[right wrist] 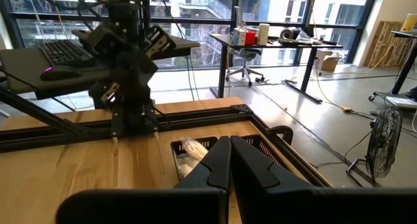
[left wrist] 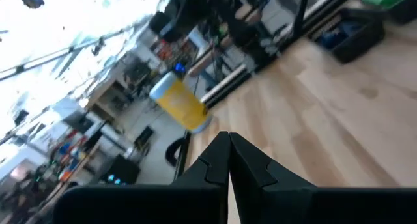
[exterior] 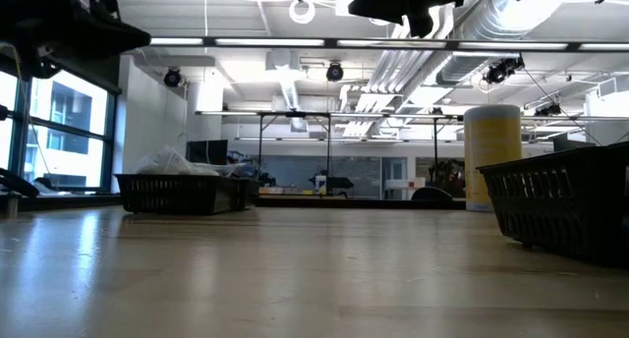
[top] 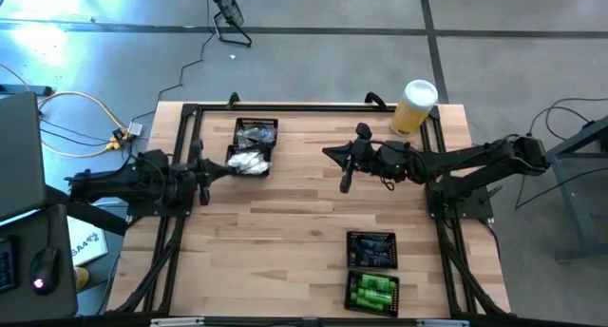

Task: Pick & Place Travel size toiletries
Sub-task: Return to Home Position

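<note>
Green bottles (top: 372,291) in the black mesh tray (top: 348,291) at the table's (top: 285,241) right side, dark blue tubes (top: 371,251) in the next tray (top: 349,251) (white packets (top: 249,162) opposite, beside the left arm (top: 123,182)), left pincer (top: 226,171) and right pincer (top: 346,182) both pressed shut, empty, above the table.

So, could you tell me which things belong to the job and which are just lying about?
Job: green bottles, dark tubes, white packets, dark items, their black mesh trays, left tool and right tool, both shut above the table.
Lying about: yellow cylinder, floor cables.
</note>
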`<action>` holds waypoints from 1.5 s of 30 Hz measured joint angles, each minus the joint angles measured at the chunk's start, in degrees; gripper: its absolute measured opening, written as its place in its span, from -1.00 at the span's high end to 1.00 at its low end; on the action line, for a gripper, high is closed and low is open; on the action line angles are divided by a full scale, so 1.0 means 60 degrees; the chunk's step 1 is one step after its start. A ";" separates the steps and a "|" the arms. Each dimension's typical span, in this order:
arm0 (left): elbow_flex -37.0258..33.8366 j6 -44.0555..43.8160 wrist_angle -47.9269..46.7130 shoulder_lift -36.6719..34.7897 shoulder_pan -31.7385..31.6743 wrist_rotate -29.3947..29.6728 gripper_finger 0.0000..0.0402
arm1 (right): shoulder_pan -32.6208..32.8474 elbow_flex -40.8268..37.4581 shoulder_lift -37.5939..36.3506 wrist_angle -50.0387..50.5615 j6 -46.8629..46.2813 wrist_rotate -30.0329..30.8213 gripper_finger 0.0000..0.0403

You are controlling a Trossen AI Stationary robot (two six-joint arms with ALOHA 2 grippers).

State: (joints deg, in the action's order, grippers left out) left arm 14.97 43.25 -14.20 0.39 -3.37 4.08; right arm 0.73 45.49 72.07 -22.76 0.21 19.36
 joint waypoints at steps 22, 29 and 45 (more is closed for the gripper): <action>-0.2250 0.0090 0.2391 0.0042 -0.0001 -0.0110 0.97 | -0.0007 0.0000 -0.0605 0.1019 -0.0208 0.0036 0.98; -0.2268 0.0257 0.2391 0.0042 -0.0001 -0.0113 0.97 | -0.0201 -0.0737 -0.1886 0.1851 -0.0858 -0.0593 0.98; -0.2283 0.0250 0.2376 0.0042 -0.0001 -0.0106 0.97 | -0.0593 -0.3512 -0.5028 0.1677 -0.1613 -0.2507 0.98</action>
State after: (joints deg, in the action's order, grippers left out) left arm 1.28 44.75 0.05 0.64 -3.38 3.44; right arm -2.82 24.42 41.90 -12.70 -9.47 4.32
